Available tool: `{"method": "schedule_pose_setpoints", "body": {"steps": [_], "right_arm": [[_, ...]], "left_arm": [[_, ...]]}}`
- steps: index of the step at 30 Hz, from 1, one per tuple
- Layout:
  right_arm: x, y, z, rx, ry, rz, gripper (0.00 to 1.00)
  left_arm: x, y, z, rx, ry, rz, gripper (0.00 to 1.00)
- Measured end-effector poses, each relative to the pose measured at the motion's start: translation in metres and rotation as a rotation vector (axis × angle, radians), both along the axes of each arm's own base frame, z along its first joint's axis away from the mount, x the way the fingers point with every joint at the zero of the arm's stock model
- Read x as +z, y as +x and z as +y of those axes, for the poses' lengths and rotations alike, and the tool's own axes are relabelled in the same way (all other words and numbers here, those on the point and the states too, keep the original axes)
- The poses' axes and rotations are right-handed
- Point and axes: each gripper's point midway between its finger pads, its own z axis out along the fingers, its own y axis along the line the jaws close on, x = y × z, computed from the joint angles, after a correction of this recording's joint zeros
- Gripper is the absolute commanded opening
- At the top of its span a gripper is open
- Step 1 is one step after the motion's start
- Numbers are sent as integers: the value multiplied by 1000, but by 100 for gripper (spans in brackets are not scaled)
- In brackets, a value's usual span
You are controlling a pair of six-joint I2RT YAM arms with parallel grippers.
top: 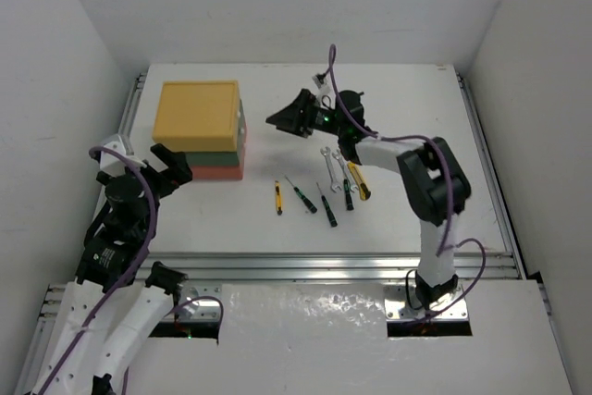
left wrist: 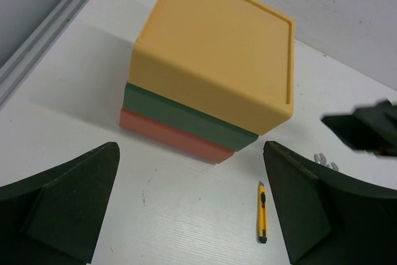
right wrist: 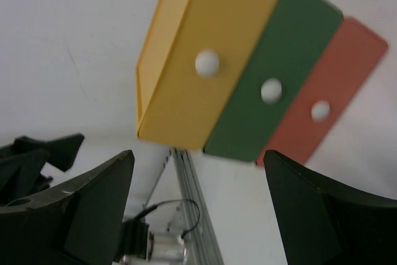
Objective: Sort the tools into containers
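Note:
The containers are a stack of three drawer boxes at the back left: yellow (top: pixel 196 110) on top, dark green (top: pixel 242 139) in the middle, red-orange (top: pixel 218 173) at the bottom. Each drawer front has a white knob: yellow (right wrist: pixel 206 63), green (right wrist: pixel 271 90), red (right wrist: pixel 320 110). The tools lie in a row right of the stack: a yellow utility knife (top: pixel 278 197), thin black screwdrivers (top: pixel 301 194), two silver wrenches (top: pixel 333 164) and a larger yellow-and-black utility knife. My left gripper (top: pixel 174 162) is open near the stack's front-left corner. My right gripper (top: pixel 282 120) is open, facing the drawer fronts, apart from them.
An aluminium rail (top: pixel 324 265) runs along the table's near edge, with side rails at left (top: pixel 132 104) and right (top: pixel 486 164). White walls close in the table on three sides. The smaller knife (left wrist: pixel 262 213) lies just inside my left gripper's right finger (left wrist: pixel 298 209).

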Motion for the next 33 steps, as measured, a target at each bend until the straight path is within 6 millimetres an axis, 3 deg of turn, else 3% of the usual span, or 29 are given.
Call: {"method": "schedule_pose_setpoints", "body": {"steps": [1, 5, 8, 16, 19, 26, 29, 33], "right_arm": [[6, 12, 9, 14, 43, -15, 82], [-2, 57, 39, 50, 120, -10, 81], [-11, 69, 55, 77, 116, 9, 79], [8, 58, 87, 150, 115, -13, 65], [7, 55, 96, 173, 117, -17, 56], [3, 56, 100, 195, 107, -11, 54], [1, 57, 101, 191, 100, -15, 35], [-13, 61, 103, 190, 94, 14, 35]], "left_arm": [[0, 1, -2, -11, 0, -1, 100], [-1, 3, -10, -60, -2, -6, 100], [-3, 4, -13, -75, 1, -2, 100], [-3, 5, -17, -103, 1, 1, 100], [2, 2, -19, -120, -5, -27, 100], [9, -2, -21, -137, -12, -61, 100], [9, -2, -22, -142, -13, -61, 100], [9, -2, -23, -146, -14, -61, 100]]}}
